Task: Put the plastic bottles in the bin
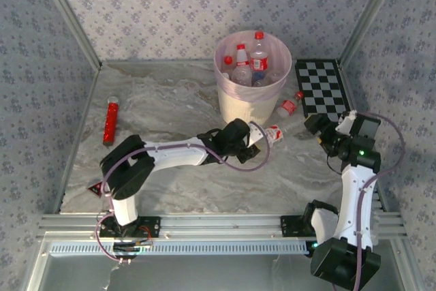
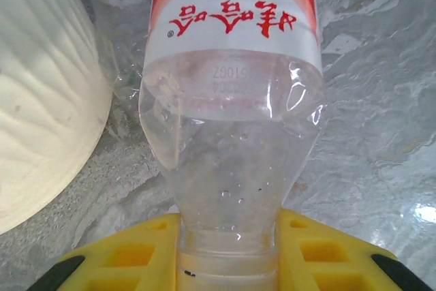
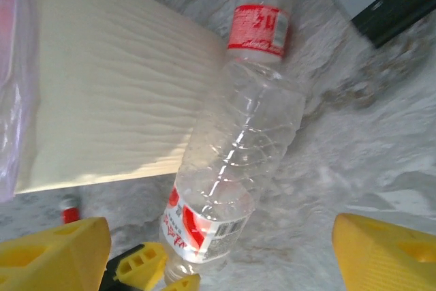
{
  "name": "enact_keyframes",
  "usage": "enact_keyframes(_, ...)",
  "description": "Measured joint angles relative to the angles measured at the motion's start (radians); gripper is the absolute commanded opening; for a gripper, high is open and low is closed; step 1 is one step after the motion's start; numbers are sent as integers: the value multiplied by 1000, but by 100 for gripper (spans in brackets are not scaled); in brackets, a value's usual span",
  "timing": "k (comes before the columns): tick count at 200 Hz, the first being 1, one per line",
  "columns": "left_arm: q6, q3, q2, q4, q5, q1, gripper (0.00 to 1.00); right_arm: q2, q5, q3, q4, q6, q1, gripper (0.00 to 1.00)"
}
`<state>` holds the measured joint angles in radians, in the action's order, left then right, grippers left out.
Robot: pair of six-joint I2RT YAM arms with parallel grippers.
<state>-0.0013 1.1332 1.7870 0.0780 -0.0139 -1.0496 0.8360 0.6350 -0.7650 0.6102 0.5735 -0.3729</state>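
Bottle (image 2: 231, 134) clamped in left hand (image 2: 228, 267) is just beside bin (image 2: 41, 100).

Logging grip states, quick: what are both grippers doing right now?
Left gripper: shut on a red-labelled plastic bottle.
Right gripper: open, holding nothing.
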Motion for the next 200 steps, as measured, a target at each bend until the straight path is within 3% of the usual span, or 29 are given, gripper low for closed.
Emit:
enact_keyframes(27,-36,-75,-58,84,-17,0,27,-16,62,121,-158,123,63,98)
enact_keyframes(61,-72,-118,-97,175,-51,0,27,2,80,135,-308,200,114,97)
enact_keyframes(113,-132,-159,-134,273,-85,0,28,90,56,103,-402,238,222,78)
enact_keyframes(144,-147,-168,-143,297,-98,0,29,90,44,84,-409,233,251,53)
enact_keyframes(162,-150,-168,-144,310,-98,0,31,87,37,69,-399,231,251,45)
enact_keyframes(186,-146,-170,-158,327,-99,-1,43,76,32,16,-342,207,253,41)
enact_keyframes(200,-138,-176,-180,330,-100,-5,71,66,21,-24,-312,187,253,40)
